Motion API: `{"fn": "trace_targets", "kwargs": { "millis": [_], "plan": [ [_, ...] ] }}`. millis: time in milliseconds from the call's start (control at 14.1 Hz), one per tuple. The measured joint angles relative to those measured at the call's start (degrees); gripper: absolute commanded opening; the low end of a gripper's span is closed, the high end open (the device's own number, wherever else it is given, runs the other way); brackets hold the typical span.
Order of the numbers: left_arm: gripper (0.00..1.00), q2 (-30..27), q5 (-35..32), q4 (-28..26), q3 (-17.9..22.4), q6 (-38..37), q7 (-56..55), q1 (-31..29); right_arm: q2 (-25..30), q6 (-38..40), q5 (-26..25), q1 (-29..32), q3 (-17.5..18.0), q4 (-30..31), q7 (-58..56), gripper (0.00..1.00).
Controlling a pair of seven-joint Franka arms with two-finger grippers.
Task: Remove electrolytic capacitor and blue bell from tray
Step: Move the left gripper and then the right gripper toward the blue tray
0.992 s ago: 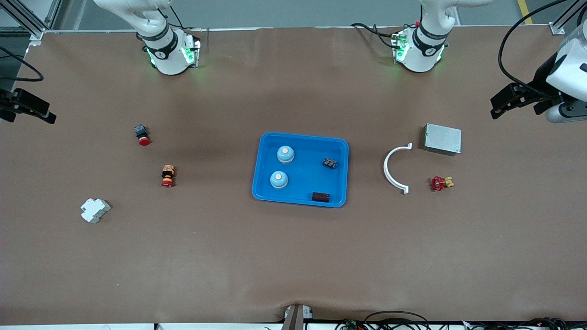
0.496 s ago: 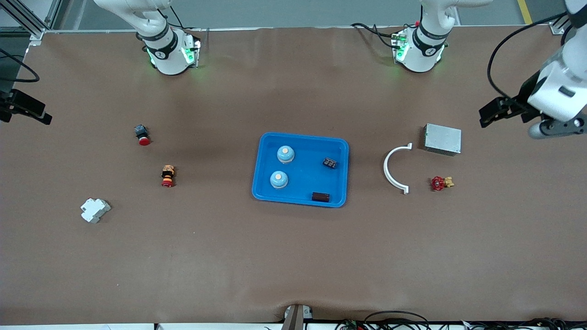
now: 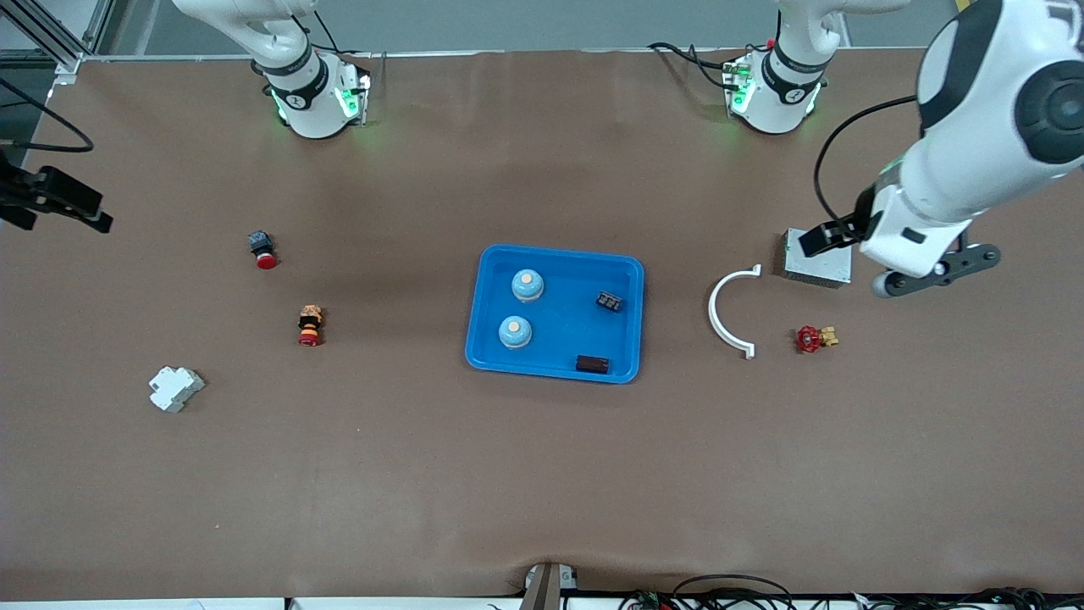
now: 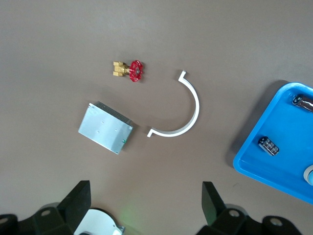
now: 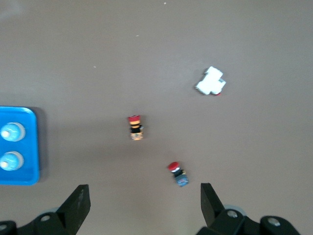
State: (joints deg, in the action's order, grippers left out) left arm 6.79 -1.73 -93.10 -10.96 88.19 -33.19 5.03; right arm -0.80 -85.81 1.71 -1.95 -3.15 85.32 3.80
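Front view: tray mid-desk, holding two blue bells and the capacitor, nothing lifted yet. Left gripper over the metal box, fingers open, probably approaching. Right gripper waiting at the desk's edge, fingers apart.

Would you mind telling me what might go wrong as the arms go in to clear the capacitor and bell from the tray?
1. Two blue bells stand close together in the tray; open fingers closing on one may knock the other.
2. Two dark parts lie in it, so the wrong one could be picked; the nearer one sits by the rim, leaving little finger room.
3. The left gripper hangs over the metal box and white bracket, which it might clip if it descends early.
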Motion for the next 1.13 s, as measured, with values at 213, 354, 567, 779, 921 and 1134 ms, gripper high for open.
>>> {"fn": "trace_targets", "kwargs": {
  "millis": [213, 354, 567, 779, 921, 1134],
  "plan": [
    [1.00, 0.22, 0.00, -3.69, -1.97, 4.34, -4.01, 0.05, 0.21, 0.03, 1.56, -3.93, 0.32, 1.38, 7.20, 1.00],
    [1.00, 0.34, 0.01, -7.03, -3.50, 8.59, -7.24, 0.09, 1.18, -0.85, 2.87, -6.07, 0.42, 3.87, 11.97, 1.00],
    [1.00, 0.59, 0.01, -12.78, -5.45, 16.28, -11.59, 0.36, 4.77, -6.73, 3.72, -10.02, 0.53, 12.46, 19.54, 1.00],
    [1.00, 1.62, 0.01, -16.87, -5.78, 22.15, -15.23, 1.64, 7.69, -16.14, 3.81, -15.82, 0.66, 23.49, 28.90, 1.00],
    [1.00, 3.09, 0.01, -18.37, -5.84, 25.46, -17.98, 2.72, 7.81, -22.97, 3.83, -21.05, 0.75, 28.68, 36.85, 1.00],
    [1.00, 6.17, 0.01, -19.14, -5.89, 29.68, -23.88, 4.68, 5.17, -30.59, 3.74, -29.16, 0.95, 32.21, 47.92, 1.00]
  ]
}}
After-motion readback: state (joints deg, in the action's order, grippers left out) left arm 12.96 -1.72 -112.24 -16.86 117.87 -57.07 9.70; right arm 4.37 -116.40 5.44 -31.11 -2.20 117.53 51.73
